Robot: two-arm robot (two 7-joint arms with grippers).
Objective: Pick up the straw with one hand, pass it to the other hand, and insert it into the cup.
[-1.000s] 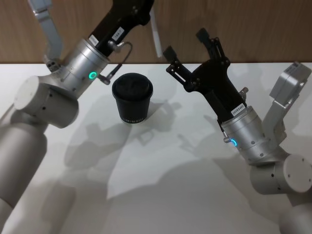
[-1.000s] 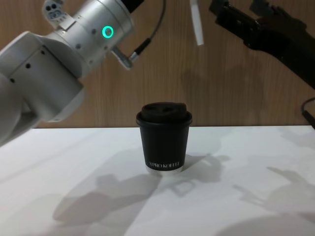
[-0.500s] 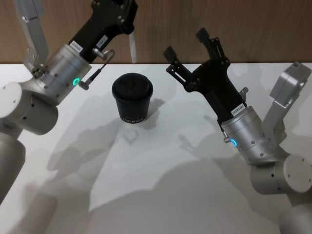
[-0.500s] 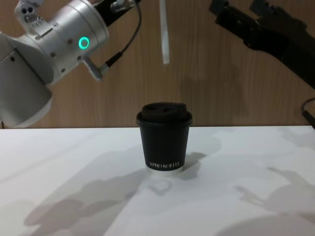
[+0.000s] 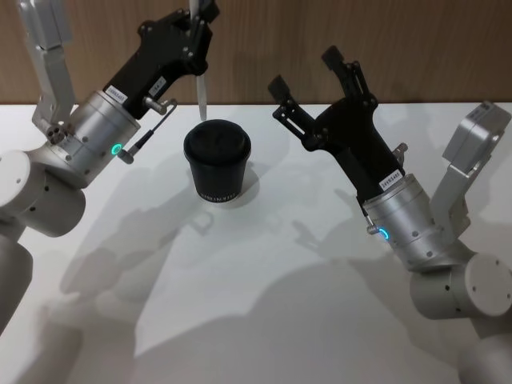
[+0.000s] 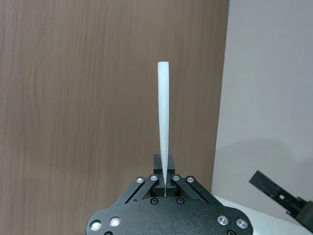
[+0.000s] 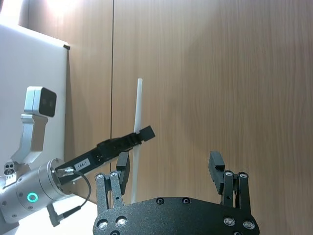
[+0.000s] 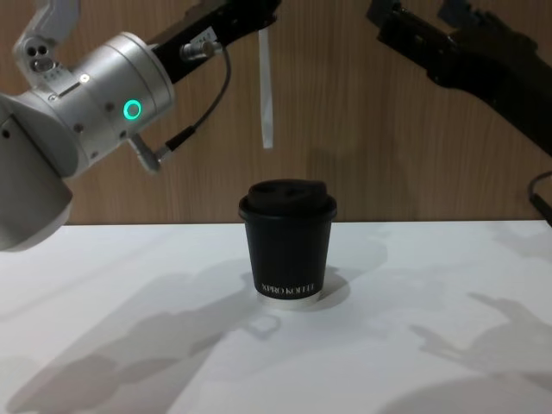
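Above the cup [image 8: 287,241], at about its 11 o'clock, the left gripper [image 5: 197,34] is pinching the straw [image 8: 266,90], which has been travelling leftward and lower. Insertion is coming near. The right gripper [image 5: 314,82], at 3 o'clock, is waiting wide open, empty.

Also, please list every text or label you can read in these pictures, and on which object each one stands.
"XPRO KOFFEE": white lettering low on the cup.
White label on the left gripper: too small to read.
White label on the right gripper: digits, too blurred to read.
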